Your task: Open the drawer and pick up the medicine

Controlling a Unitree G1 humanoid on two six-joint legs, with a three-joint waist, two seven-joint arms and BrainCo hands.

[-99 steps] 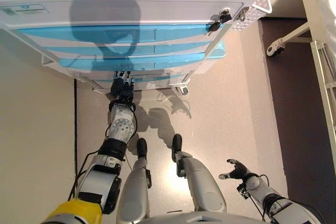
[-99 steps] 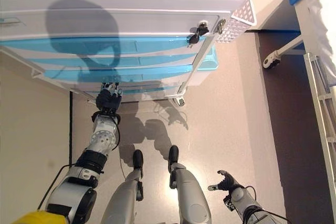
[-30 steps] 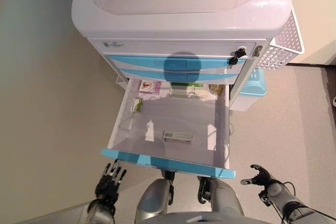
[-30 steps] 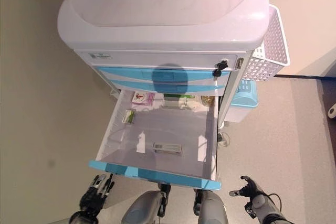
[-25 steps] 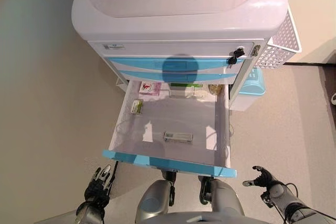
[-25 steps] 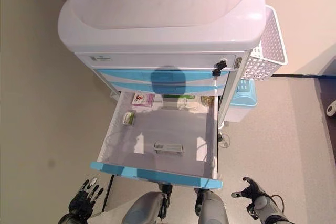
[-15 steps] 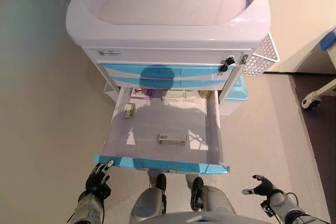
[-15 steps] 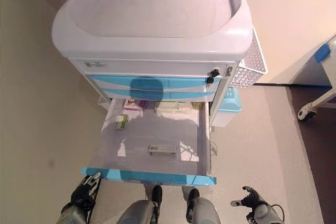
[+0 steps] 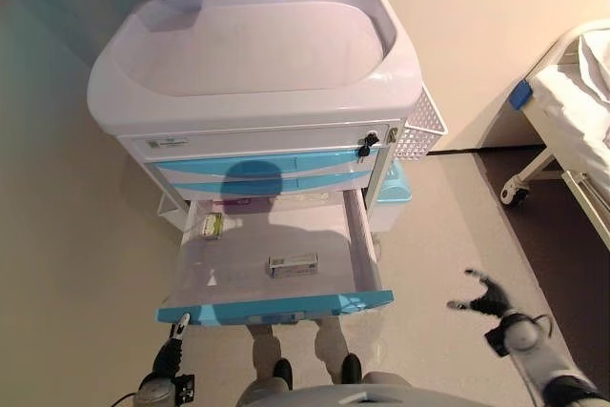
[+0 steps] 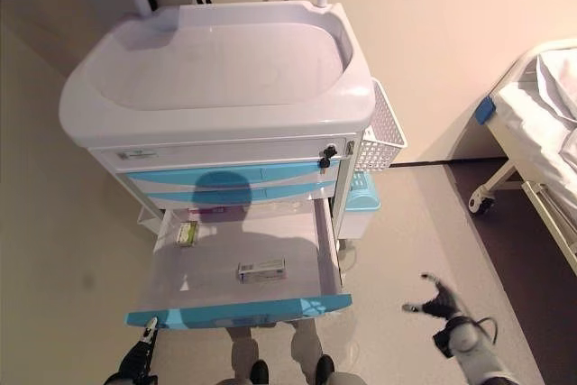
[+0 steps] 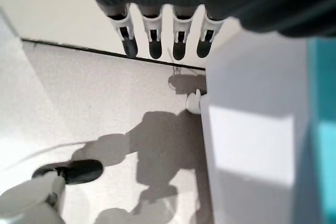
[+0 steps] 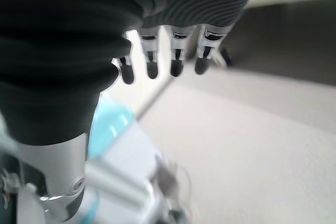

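Observation:
The cart's third blue drawer (image 9: 362,254) stands pulled out, its blue front (image 9: 276,309) toward me. A small white medicine box (image 9: 293,264) lies in the middle of its floor. A small green-and-white packet (image 9: 211,226) lies at the drawer's back left, and more packets show under the shut drawers above. My left hand (image 9: 170,355) hangs below the drawer's front left corner, fingers (image 11: 152,35) straight and holding nothing. My right hand (image 9: 486,297) is out to the right of the cart over the floor, fingers (image 12: 176,59) spread and empty.
The cart has a white tub top (image 9: 253,50), two shut blue drawers (image 9: 257,171) and a key in its lock (image 9: 363,147). A white mesh basket (image 9: 419,126) hangs on its right side, with a blue bin (image 9: 396,183) below. A wheeled bed (image 9: 572,111) stands at the right.
The drawer, shut 3.3 s ago with my left hand at it, now stands open. The camera has pulled back and up. My left hand has let go and dropped; my right hand has risen.

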